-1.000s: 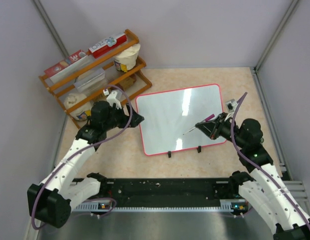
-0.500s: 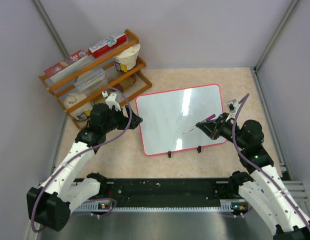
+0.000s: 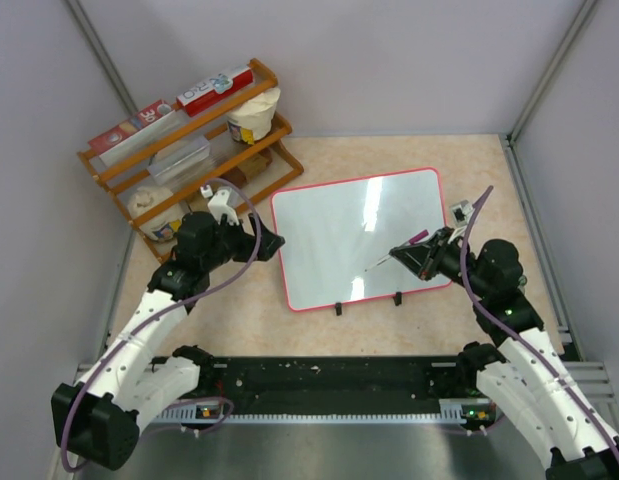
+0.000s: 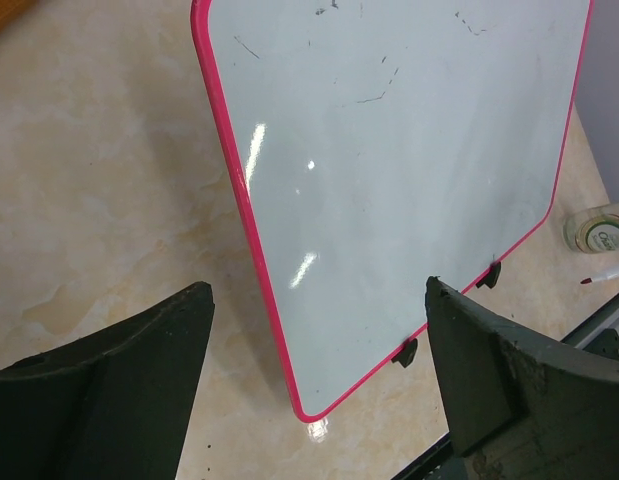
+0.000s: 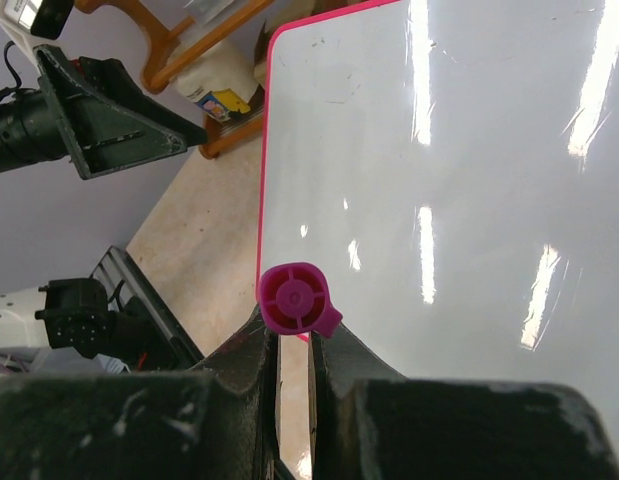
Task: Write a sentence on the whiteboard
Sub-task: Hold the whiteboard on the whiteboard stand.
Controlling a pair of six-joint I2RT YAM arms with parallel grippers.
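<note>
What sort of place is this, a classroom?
Probably a robot test cell: bare walls enclose a table, a left arm and right arm are bolted at its edge, and the whiteboard and pantry rack look staged.

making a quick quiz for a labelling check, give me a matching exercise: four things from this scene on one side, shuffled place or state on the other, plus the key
Things
1. whiteboard
2. marker
3. left gripper
4. wooden rack

Place or state
A. open, holding nothing, beside the board's left edge
B. far left corner, shelves stocked
C. lying flat, only faint marks on it
D. clamped in the right gripper, tip over the board

Pairs: 1-C, 2-D, 3-A, 4-B
</note>
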